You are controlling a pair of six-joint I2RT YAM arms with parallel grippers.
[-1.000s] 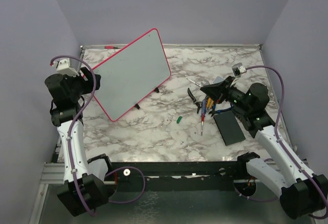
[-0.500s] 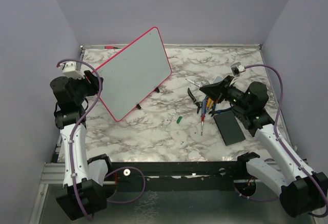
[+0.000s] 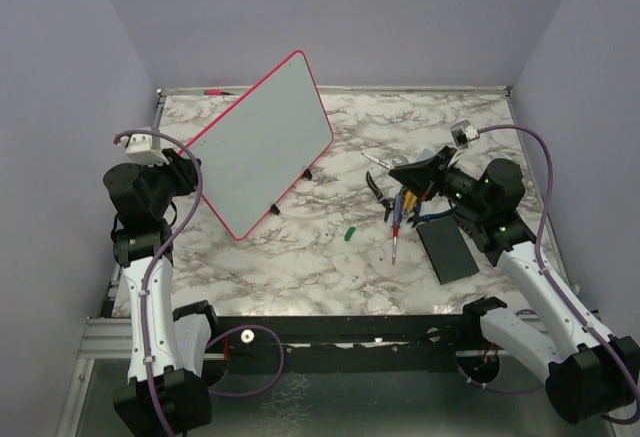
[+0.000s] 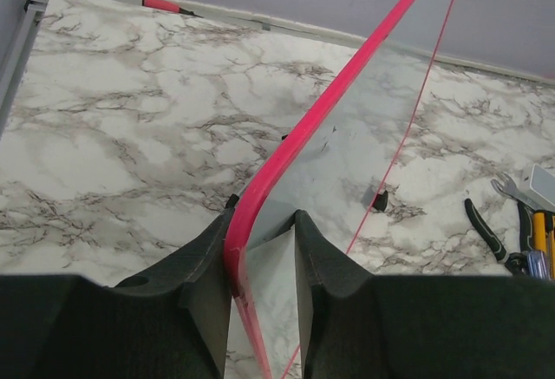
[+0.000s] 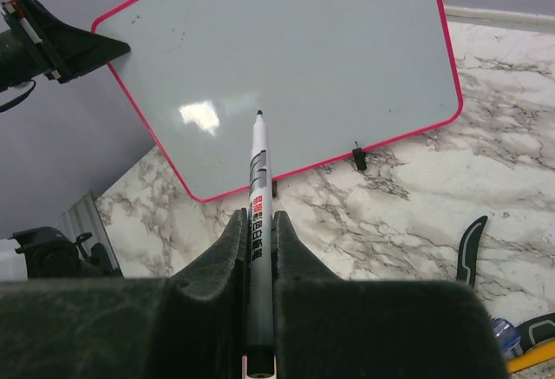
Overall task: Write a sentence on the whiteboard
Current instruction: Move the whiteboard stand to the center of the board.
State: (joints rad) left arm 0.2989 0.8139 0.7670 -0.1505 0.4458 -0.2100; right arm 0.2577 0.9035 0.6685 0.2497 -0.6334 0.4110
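The whiteboard (image 3: 262, 142), white with a red-pink rim, stands tilted on its small black feet at the left of the marble table. My left gripper (image 3: 192, 175) is at its left edge. In the left wrist view its jaws (image 4: 263, 218) are open on either side of the rim (image 4: 347, 75); one finger lies against the rim, and a strip of board face shows before the other. My right gripper (image 5: 257, 214) is shut on a grey marker (image 5: 257, 188). The marker's dark tip (image 5: 259, 114) points at the whiteboard (image 5: 286, 58) from a distance, without touching it.
A heap of pliers and screwdrivers (image 3: 398, 202) lies under the right gripper (image 3: 408, 173), with a black pad (image 3: 447, 250) just right of it. A small green cap (image 3: 350, 233) lies mid-table. A red marker (image 3: 212, 91) rests along the back rail. Lilac walls close three sides.
My left gripper has shifted right and lower, its jaws narrowing round the rim. The board's lower left corner has swung rightward with it. The right arm has stayed still.
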